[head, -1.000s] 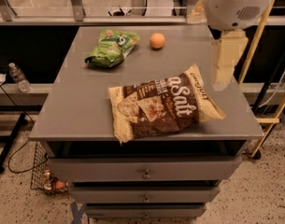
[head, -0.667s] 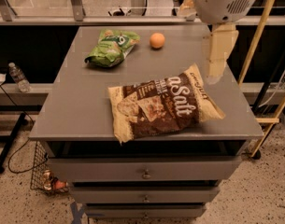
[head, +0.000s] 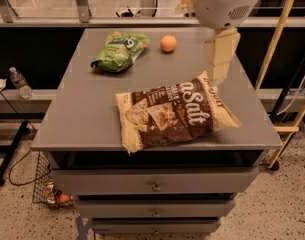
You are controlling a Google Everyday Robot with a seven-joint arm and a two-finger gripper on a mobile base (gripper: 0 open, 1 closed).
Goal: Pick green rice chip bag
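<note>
The green rice chip bag (head: pixel 119 50) lies flat at the far left of the grey cabinet top (head: pixel 82 114). It is small, bright green and glossy. My gripper (head: pixel 219 64) hangs from the white arm at the upper right. It is above the far right part of the top, just over the upper right corner of the brown bag. It is well to the right of the green bag and holds nothing that I can see.
A large brown-and-cream chip bag (head: pixel 174 111) lies at the front middle. A small orange ball (head: pixel 168 43) sits between the green bag and the gripper. Drawers (head: pixel 154 186) are below. A yellow pole (head: pixel 279 39) stands to the right; a bottle (head: pixel 19 83) and a wire basket (head: pixel 47 186) are to the left.
The arm and gripper have moved left and slightly toward the far side of the top. The bags and the ball have not moved.
</note>
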